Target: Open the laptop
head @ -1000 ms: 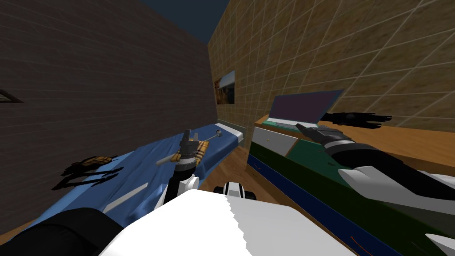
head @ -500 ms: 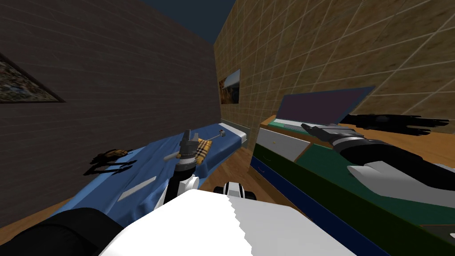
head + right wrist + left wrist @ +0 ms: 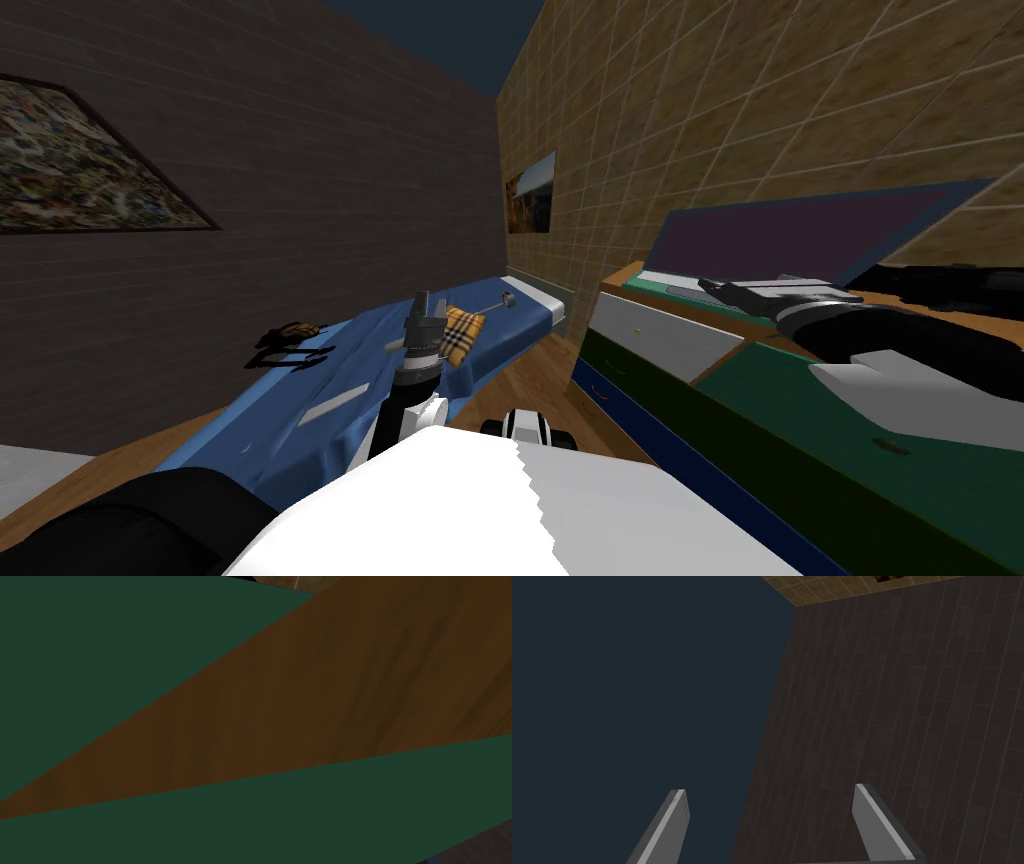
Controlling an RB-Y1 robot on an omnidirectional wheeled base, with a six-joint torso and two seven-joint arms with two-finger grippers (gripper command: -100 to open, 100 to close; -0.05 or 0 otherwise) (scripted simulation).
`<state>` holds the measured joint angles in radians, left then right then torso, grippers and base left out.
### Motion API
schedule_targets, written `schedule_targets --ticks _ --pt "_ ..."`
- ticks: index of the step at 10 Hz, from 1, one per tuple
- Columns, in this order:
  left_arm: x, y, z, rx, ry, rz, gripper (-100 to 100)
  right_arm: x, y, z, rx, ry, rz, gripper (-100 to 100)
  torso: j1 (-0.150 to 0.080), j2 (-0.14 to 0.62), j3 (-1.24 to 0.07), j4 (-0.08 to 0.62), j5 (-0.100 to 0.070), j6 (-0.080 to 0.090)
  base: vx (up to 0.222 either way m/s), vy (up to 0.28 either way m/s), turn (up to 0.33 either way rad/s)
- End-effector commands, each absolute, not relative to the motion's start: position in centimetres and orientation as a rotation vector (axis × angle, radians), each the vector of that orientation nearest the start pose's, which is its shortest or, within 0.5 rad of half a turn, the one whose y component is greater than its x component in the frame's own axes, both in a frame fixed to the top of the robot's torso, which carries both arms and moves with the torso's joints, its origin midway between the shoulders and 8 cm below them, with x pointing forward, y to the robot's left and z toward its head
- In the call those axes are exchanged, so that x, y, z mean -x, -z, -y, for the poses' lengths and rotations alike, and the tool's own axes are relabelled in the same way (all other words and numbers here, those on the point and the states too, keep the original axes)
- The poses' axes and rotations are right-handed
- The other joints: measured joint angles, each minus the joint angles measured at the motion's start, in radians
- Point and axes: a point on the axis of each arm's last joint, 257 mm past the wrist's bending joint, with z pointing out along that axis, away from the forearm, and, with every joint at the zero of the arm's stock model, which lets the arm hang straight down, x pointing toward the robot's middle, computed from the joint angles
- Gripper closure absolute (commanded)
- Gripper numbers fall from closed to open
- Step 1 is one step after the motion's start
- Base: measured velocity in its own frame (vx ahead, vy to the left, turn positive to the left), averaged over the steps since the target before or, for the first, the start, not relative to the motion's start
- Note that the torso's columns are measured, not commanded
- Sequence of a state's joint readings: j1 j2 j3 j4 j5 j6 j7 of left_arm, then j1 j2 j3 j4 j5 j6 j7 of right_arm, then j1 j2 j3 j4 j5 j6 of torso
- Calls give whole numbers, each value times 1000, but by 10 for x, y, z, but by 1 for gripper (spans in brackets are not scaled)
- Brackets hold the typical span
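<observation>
Now the laptop [image 3: 800, 235] sits on the desk [image 3: 765, 385] to my right, lid raised, its dark screen leaning back toward the tiled wall. The right pincer [image 3: 713, 288] reaches low over the desk, its tip at the laptop's base just below the screen; whether it is spread or pressed together I cannot tell. The left pincer [image 3: 422, 306] stands upright above the blue bed [image 3: 320, 375], fingers [image 3: 667, 826] spread wide, holding nothing.
</observation>
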<state>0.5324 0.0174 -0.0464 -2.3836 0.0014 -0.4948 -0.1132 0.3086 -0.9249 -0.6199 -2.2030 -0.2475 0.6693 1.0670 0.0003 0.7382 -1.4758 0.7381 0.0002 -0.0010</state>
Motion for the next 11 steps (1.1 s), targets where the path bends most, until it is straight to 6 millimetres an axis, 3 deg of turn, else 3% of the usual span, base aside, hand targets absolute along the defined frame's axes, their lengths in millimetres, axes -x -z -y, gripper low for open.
schedule_targets --ticks 1,3,4,5,6,8,9,11 --pt "-323 -58 -262 557 1249 -602 0 -413 -83 584 -89 685 -1554 -100 0 0 0 0 0 1 43 -6 253" --pt "-323 -58 -262 557 1249 -602 0 -410 -78 591 -112 710 -1588 -100 0 -1 0 0 0 1 30 -9 91" --pt "-323 -58 -262 557 1249 -602 0 -404 -91 609 -95 804 -1602 -100 -1 1 1 0 0 2 32 -8 249" --pt "-323 -58 -262 557 1249 -602 0 -401 -86 613 -113 817 -1623 -100 0 0 0 0 0 0 38 -14 188" --pt "-323 -58 -262 557 1249 -602 0 -395 -101 630 -95 910 -1633 -100 0 -1 0 0 0 1 52 -17 329" --pt "-323 -58 -262 557 1249 -602 0 -389 -93 637 -128 927 -1668 -100 -1 -1 -1 0 0 2 32 -15 38" --pt "-323 -58 -262 557 1249 -602 0 -383 -110 651 -110 1015 -1672 -100 0 1 1 0 0 2 31 -11 219" --pt "-323 -58 -262 557 1249 -602 0 -377 -103 658 -143 1031 -1704 -100 0 0 0 0 0 1 25 -13 93"
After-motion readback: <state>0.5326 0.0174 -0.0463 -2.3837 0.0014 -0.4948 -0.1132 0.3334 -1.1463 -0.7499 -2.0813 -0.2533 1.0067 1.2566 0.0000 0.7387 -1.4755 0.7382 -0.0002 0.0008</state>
